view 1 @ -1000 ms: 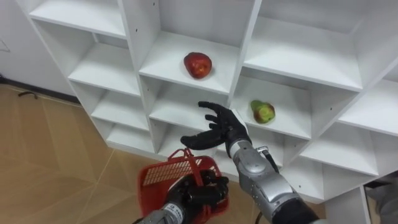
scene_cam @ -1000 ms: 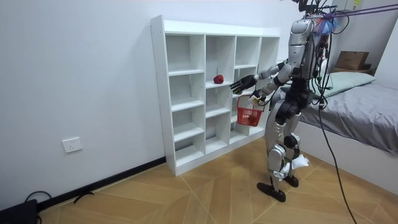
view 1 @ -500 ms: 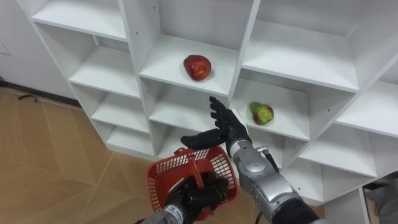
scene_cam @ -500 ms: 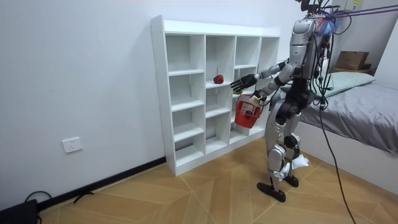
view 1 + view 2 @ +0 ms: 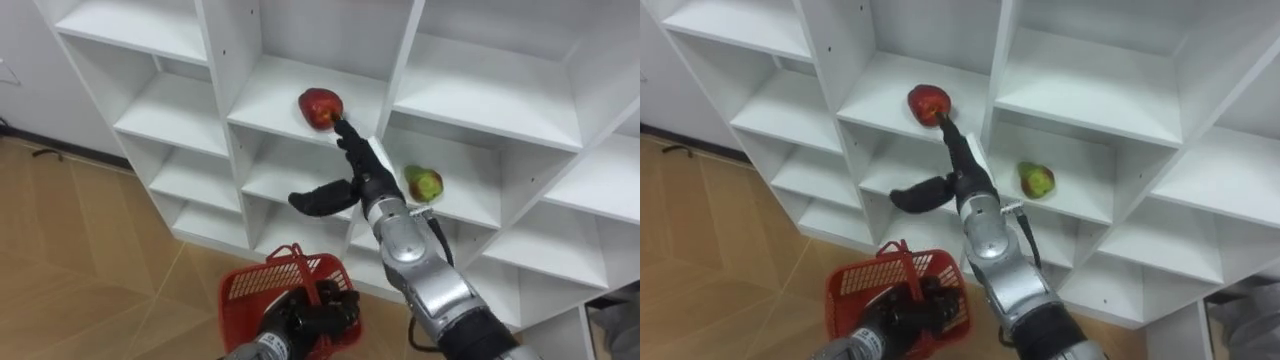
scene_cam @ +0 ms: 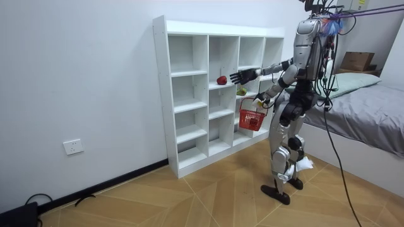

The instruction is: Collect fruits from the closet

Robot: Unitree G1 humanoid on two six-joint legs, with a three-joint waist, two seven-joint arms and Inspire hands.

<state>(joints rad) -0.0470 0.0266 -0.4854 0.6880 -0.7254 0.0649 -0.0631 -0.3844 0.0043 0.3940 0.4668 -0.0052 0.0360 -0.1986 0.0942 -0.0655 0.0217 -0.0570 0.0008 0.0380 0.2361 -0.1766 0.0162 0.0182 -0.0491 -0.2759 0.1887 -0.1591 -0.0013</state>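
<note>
A red apple (image 5: 320, 105) lies on a middle shelf of the white closet (image 5: 213, 90). One compartment to the right and lower lies a green-red fruit (image 5: 424, 184). My right hand (image 5: 358, 172) is open, stretched toward the shelf, its fingertips just at the red apple's front. Low in the view, my left hand (image 5: 312, 314) is shut on the handle of a red plastic basket (image 5: 262, 286), which hangs in front of the lower shelves. In the room view I stand facing the closet (image 6: 164, 94) with the basket (image 6: 252, 118) at hip height.
The other compartments of the closet hold nothing. Wooden floor (image 5: 90, 260) lies below left. A bed (image 6: 372, 107) stands behind me at the room view's right, with a cardboard box (image 6: 356, 61) beyond it.
My right hand has risen and reached forward to the red apple. The basket has stayed at about the same height.
</note>
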